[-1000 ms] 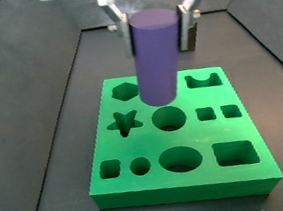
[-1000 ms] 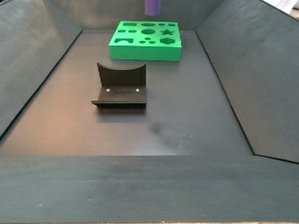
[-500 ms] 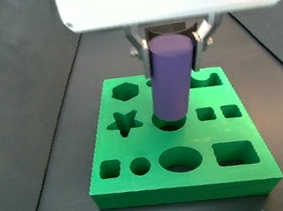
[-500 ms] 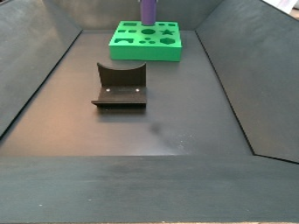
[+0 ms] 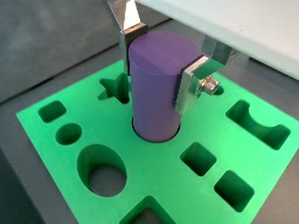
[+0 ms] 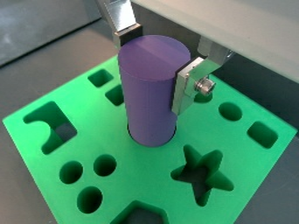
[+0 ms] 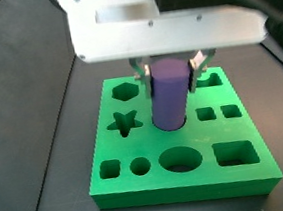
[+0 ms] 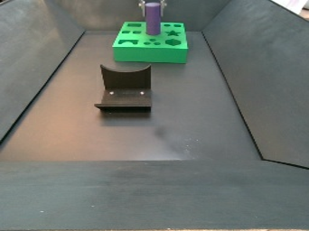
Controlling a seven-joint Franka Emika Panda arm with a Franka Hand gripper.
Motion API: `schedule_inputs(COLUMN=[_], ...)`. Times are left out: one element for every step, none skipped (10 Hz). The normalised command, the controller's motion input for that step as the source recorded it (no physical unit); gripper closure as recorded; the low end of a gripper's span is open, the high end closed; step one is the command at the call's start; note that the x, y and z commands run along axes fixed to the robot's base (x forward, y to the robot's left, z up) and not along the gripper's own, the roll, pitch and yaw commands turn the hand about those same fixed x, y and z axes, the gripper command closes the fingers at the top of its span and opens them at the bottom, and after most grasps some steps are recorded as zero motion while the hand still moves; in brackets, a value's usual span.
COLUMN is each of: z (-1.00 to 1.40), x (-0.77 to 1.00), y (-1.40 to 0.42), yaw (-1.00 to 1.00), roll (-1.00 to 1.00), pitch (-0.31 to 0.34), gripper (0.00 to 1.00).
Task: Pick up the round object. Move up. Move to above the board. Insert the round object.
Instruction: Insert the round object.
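Note:
The round object, a purple cylinder peg (image 5: 158, 83), stands upright with its lower end in a round hole of the green board (image 5: 82, 131). It also shows in a wrist view (image 6: 152, 87) and in both side views (image 7: 170, 93) (image 8: 154, 20). My gripper (image 5: 163, 57) is shut on the peg near its top, one silver finger (image 5: 194, 83) on each side. The gripper also shows in a wrist view (image 6: 158, 54) and in a side view (image 7: 168, 65). The board (image 7: 182, 172) lies at the far end of the bin (image 8: 151, 43).
The dark fixture (image 8: 123, 88) stands on the floor in the middle of the bin, apart from the board. The board's other cut-outs, such as a star (image 7: 124, 123), a hexagon (image 7: 126, 89) and a square (image 7: 236, 151), surround the peg. Dark bin walls (image 8: 241, 72) rise on both sides.
The gripper has come down with the peg. The peg's lower end has gone from above the board into the round hole.

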Motion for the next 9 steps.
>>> schedule_inputs(z=[-0.51, -0.55, -0.59, -0.64, -0.62, -0.56, 0.0, 0.0, 0.0], x=[0.13, 0.15, 0.13, 0.1, 0.11, 0.09, -0.08, 0.0, 0.0], y=[0.0, 0.0, -0.01, -0.01, -0.04, -0.03, 0.0, 0.0, 0.0], yaw=[0.0, 0.0, 0.01, 0.01, 0.03, 0.05, 0.0, 0.0, 0.0], roll=[0.06, 0.06, 0.06, 0.08, 0.11, 0.12, 0.0, 0.0, 0.0], pitch=[-0.033, -0.043, -0.051, -0.064, -0.06, -0.037, -0.069, -0.016, 0.0], gripper=[1.0, 1.0, 1.0, 1.0, 1.0, 1.0, 1.0, 1.0, 1.0])
